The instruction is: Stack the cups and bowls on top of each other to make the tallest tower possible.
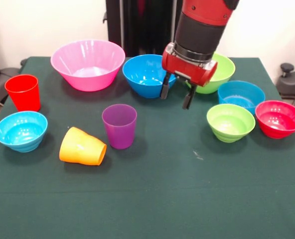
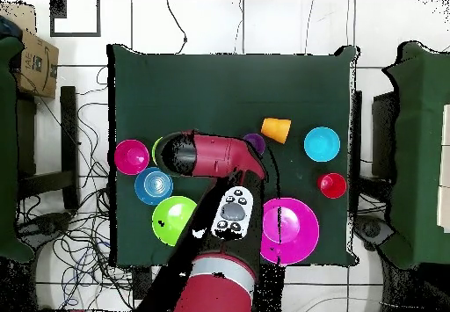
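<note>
My gripper is open and empty. It hangs above the cloth between the mid-sized blue bowl and the mid-sized lime green bowl, which the arm partly hides. The big pink bowl stands at the back left. The small blue bowl, small lime green bowl and red bowl cluster at the right. The light blue bowl and red cup stand at the left. The purple cup stands upright mid-table. The orange cup lies on its side beside it.
The green cloth table has open room along its front half. In the overhead view the red arm covers the mid-sized blue bowl and part of the purple cup. Cables lie on the floor around the table.
</note>
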### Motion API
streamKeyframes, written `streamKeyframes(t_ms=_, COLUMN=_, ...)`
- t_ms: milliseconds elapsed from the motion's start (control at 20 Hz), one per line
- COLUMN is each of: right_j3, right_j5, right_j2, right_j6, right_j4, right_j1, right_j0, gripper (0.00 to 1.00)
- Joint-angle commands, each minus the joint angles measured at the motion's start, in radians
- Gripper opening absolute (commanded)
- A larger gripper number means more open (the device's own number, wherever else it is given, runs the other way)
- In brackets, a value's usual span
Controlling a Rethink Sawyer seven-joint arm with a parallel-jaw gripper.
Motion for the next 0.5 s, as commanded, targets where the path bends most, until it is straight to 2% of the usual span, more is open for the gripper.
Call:
streamKeyframes(t_ms=50, right_j3=-0.063, right_j5=-0.012, right_j2=0.009, right_j6=0.219, right_j4=0.044, right_j1=0.047, right_j0=0.052, gripper=1.0)
streamKeyframes(t_ms=200, right_j3=-0.072, right_j5=0.012, right_j2=-0.009, right_j6=0.222, right_j4=0.06, right_j1=0.041, right_j0=0.068, gripper=1.0)
streamKeyframes(t_ms=500, right_j3=-0.073, right_j5=0.054, right_j2=-0.004, right_j6=0.148, right_j4=0.056, right_j1=0.008, right_j0=0.033, gripper=1.0)
